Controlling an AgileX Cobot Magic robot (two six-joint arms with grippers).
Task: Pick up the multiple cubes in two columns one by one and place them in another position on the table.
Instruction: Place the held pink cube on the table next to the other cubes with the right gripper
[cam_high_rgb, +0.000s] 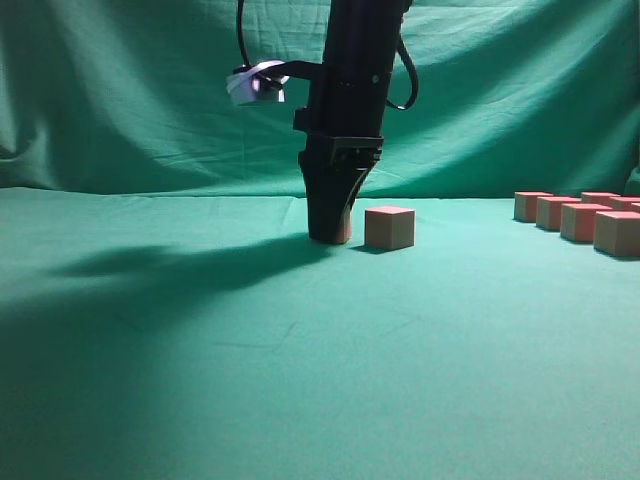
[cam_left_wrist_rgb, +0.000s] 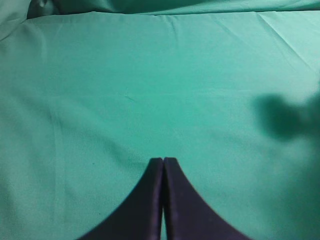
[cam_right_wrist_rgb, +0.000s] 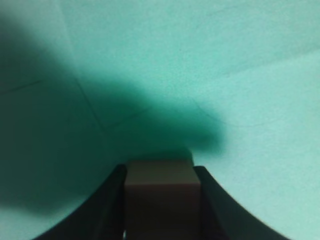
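Green cloth covers the table from edge to edge, and I have the right gripper standing upright on it at mid-table, tips down at the surface. Its jaws stand partly open, closed around one cube; the right wrist view shows that cube seated squarely between the two dark fingers, flush on both sides. I judge the cube is being set down here, just left of a placed cube, near it but not touching, which suggests a new row is being laid out. Whether the held cube already rests on the cloth I cannot tell from these views. Remaining cubes sit in two close columns at the far right, well apart from the placing spot, presumably so the source and the destination stay distinct. My left gripper is closed, tips together, holding nothing, and hangs above bare cloth, clear of the working area. Release should be straight and clean, since the neighbouring cube is close enough to be nudged.
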